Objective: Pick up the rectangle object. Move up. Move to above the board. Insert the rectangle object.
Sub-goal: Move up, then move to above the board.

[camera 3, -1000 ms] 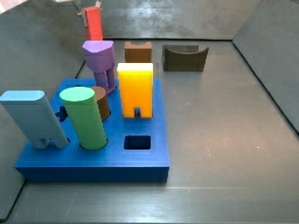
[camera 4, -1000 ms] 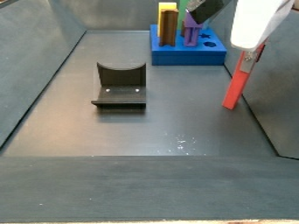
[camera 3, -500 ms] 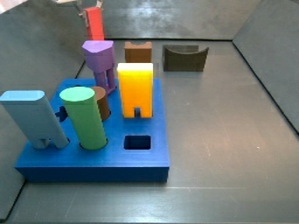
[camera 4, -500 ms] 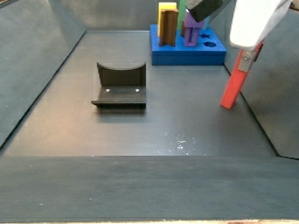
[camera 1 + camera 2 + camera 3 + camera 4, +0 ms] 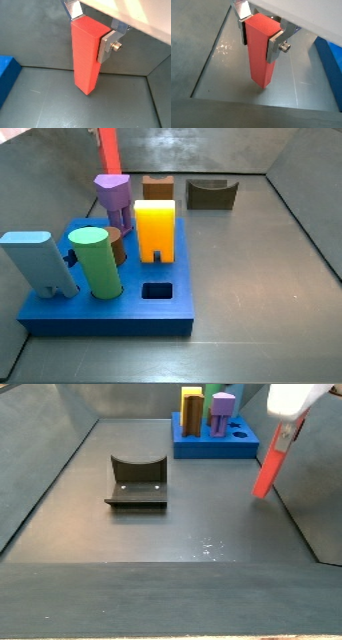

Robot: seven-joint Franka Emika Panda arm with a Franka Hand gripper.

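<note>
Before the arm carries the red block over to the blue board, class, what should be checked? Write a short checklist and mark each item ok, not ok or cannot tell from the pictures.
1. Grip: the gripper has its fingers clamped on the rectangle object. Ok.
2. Lift: in a side view the rectangle object hangs with its lower end off the floor. Ok.
3. Block straight in the grip: it leans in a side view. Cannot tell.
4. Target: the square hole in the board is open. Ok.
5. Path: the orange block and the green cylinder stand tall beside the hole. Clearance cannot tell.
</note>
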